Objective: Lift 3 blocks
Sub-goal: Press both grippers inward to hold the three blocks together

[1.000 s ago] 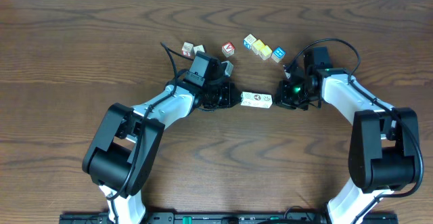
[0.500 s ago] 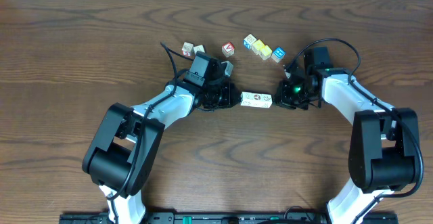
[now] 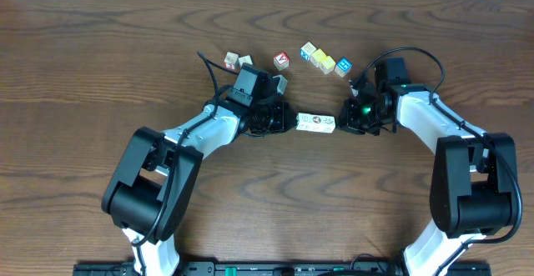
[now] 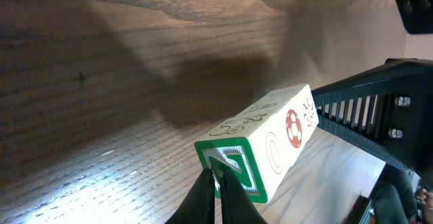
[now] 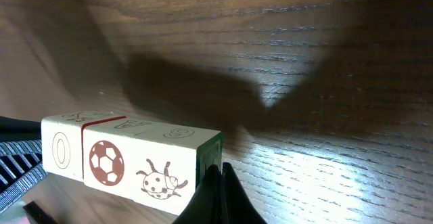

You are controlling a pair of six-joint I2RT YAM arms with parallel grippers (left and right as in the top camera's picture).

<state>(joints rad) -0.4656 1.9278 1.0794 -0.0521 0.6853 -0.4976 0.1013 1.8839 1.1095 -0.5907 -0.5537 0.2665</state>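
The three blocks [image 3: 316, 123] form a row at the middle of the table [image 3: 83, 76], squeezed end to end between the clenched left end effector [image 3: 289, 122] and the clenched right end effector [image 3: 340, 121]. Their shadow falls well apart from them, so the row looks raised and the lift seems nearly done.

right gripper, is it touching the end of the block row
Touching. The right wrist view shows the shut right gripper with its fingertips pressed straight against the green-edged end face of the blocks, with no gap between them.
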